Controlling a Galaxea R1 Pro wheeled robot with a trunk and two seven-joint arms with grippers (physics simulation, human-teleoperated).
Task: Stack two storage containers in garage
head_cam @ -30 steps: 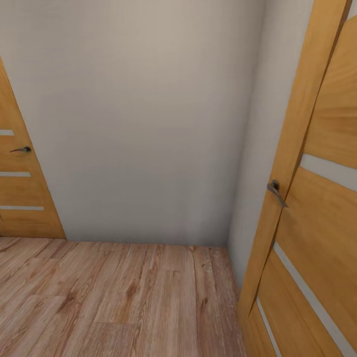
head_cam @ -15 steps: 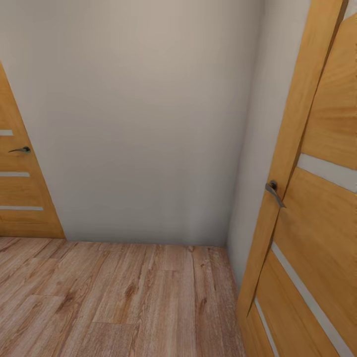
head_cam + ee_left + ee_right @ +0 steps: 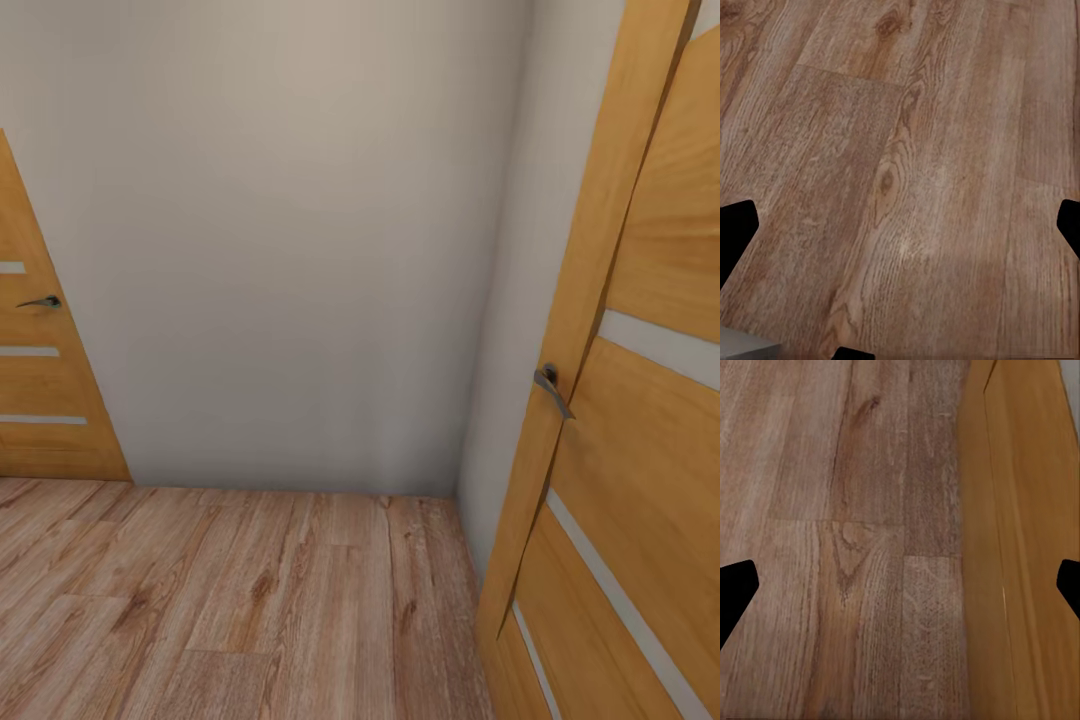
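The two storage containers are out of view, and so is the garage. In the left wrist view my left gripper (image 3: 900, 225) is open, its dark fingertips (image 3: 736, 225) far apart over light wood planks with nothing between them. My right gripper (image 3: 900, 585) is open too, with empty space between its fingertips (image 3: 736, 585). It hangs over wood planks beside the foot of an orange wooden door (image 3: 1020, 547).
I face a corner of pale grey wall (image 3: 290, 250) above a wood plank floor (image 3: 250, 600). An orange wood-panelled door (image 3: 640, 450) with a metal handle (image 3: 552, 388) stands close on the right. Another such door (image 3: 40, 380) is at the far left.
The whole head view has shifted very slightly, so the camera has moved a little. Nothing else differs.
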